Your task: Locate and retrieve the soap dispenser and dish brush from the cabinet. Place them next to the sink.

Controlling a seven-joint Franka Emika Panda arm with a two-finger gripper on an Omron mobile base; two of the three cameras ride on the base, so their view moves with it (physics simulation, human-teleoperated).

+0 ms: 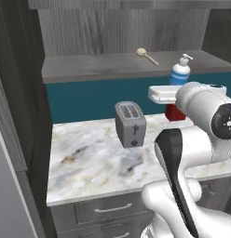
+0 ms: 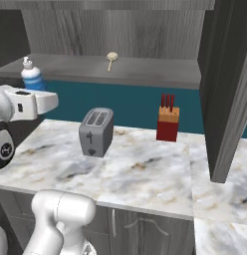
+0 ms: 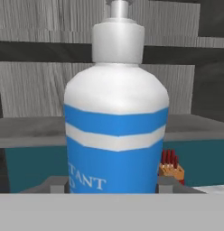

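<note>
Hand view puts the soap dispenser [image 3: 116, 131] square between my jaws: a grey finger tip [image 3: 56, 184] shows low on either side of its blue body, right against it, so I judge the jaws pinching the bottle at part width rather than standing spread.

From the left base view, the gripper [image 1: 175, 90] reaches toward the bottle's lower half, and the soap dispenser [image 1: 180, 70] looks upright in the air, well in front of the cabinet [image 1: 89, 69] shelf board. Its base is held clear of the board. Beyond the jaws and off to one side on the shelf lies the dish brush [image 1: 147, 56], flat, well apart from the bottle. On the marble bench [image 1: 89, 158] stand the grey toaster and, farther off, the red knife block.

I take this as the retrieval of the first item, with the brush untouched. Next I would keep the bottle upright and carry it on toward the sink. If the grip is light, the bottle may tip.
</note>
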